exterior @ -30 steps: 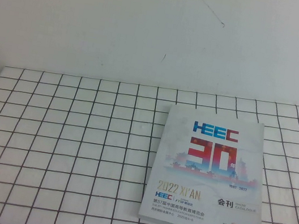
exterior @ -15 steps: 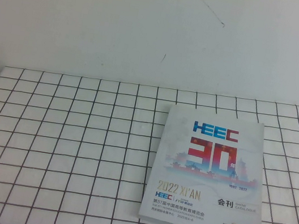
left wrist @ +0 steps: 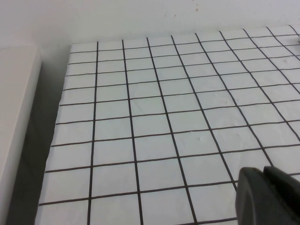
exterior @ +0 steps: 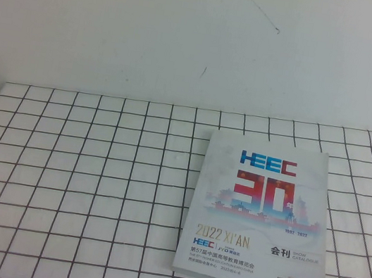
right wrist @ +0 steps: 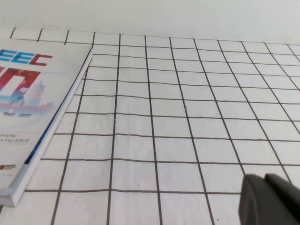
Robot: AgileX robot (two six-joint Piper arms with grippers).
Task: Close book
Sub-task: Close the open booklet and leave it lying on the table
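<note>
The grid-patterned tablecloth fills the lower part of the high view, below a white wall. The book lies flat on it at about four o'clock from the cloth's middle, front cover up. It looks fully shut already: in the right wrist view its edge seems one even stack with no leaf lifted. So the closing appears done, with nothing left but to stay clear.

Neither arm shows in the high view. The left gripper hangs over bare cloth with only a sliver of the book in its view. The right gripper hangs off the book's three o'clock side, not touching it. Only a dark sliver of each shows, so I cannot tell whether either is open or closed.
</note>
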